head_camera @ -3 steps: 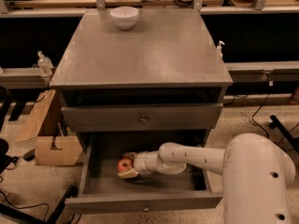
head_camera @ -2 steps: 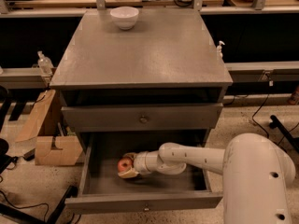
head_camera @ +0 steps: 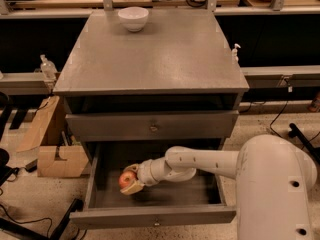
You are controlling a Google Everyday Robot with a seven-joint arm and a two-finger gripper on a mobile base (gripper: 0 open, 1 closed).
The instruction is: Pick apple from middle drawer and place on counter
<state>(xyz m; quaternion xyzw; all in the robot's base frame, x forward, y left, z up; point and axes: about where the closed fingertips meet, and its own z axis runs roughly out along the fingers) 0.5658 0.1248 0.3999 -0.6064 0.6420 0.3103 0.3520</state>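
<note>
gripper closed and rose a little | gripper (head_camera: 130, 179) clamped on apple (head_camera: 125, 180) in drawer (head_camera: 150, 217) (grip set for lift) | counter (head_camera: 150, 54) next

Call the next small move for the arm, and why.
Probably a short lift straight up. The gripper looks closed on the apple, which sits low inside the open drawer. Raising it should clear the drawer's walls before any swing toward the counter.
</note>
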